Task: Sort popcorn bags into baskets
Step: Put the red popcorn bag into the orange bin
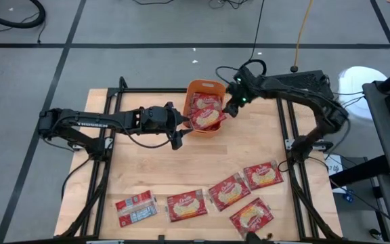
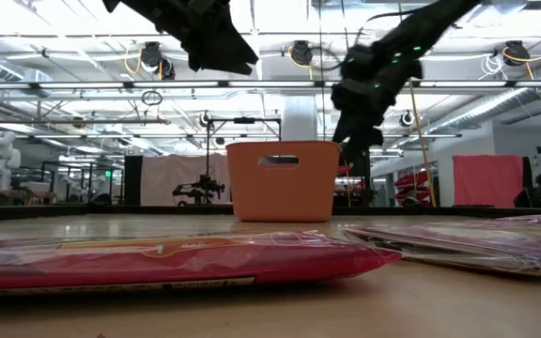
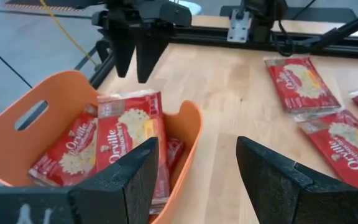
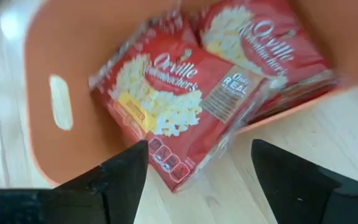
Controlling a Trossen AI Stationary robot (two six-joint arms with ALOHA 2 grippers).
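The bin [image 1: 204, 106] at the table's [image 1: 147, 173] far edge holds several bags [image 1: 207, 116]; 5 bags [image 1: 226, 191] lie along the near edge. Both grippers, left [image 1: 181, 129] and right [image 1: 231, 105], flank the bin, jaws open and empty.

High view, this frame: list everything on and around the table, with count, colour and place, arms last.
Basket: one, orange, far-centre of the table.
Popcorn bags in basket: at least two, red, one overhanging the rim.
Loose popcorn bags: five, red, near edge; the leftmost shows its grey-blue face.
Table: one, light wood.
Left gripper: dark, open, empty, beside the basket.
Right gripper: dark, open, empty, at the basket's other side.
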